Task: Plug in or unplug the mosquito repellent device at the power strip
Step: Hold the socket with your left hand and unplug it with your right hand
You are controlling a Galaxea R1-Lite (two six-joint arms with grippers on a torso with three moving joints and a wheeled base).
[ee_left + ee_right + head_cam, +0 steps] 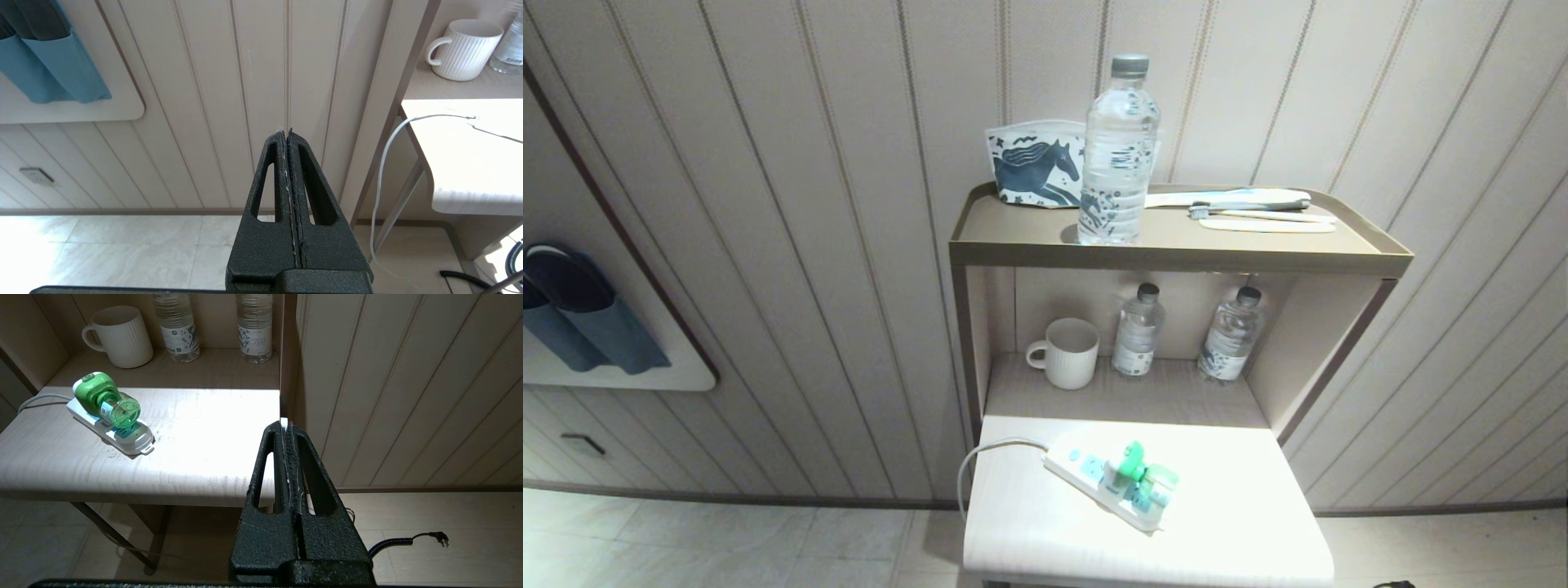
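Closest to my head camera is the pale surface (1241, 523), where the power strip (1094, 478) lies at a slant with the mosquito repellent device (1141, 478) plugged into it, the green bottle lying sideways over the strip; neither hand shows here. Behind, on the lower shelf (1119, 400), I see a white ribbed mug (1068, 351) and two small water bottles (1137, 331), and on the top tray (1176, 245) a taller water bottle (1117, 151) in front of a horse-printed pouch (1036, 167), with a toothbrush (1258, 214) to the side. From the left wrist, I see the left hand (286, 132) with its fingers pressed together on nothing, hanging off the side of the surface (470, 163) over the floor; the white cord (386, 163) drops off the edge beside it, and the device is out of this view. From the right wrist, the right hand (285, 424) is likewise closed and empty, low off the front corner of the surface (204, 449), well apart from the mosquito repellent device (108, 402), which sits across the surface on the power strip (122, 437) with the mug (120, 337) beyond it.
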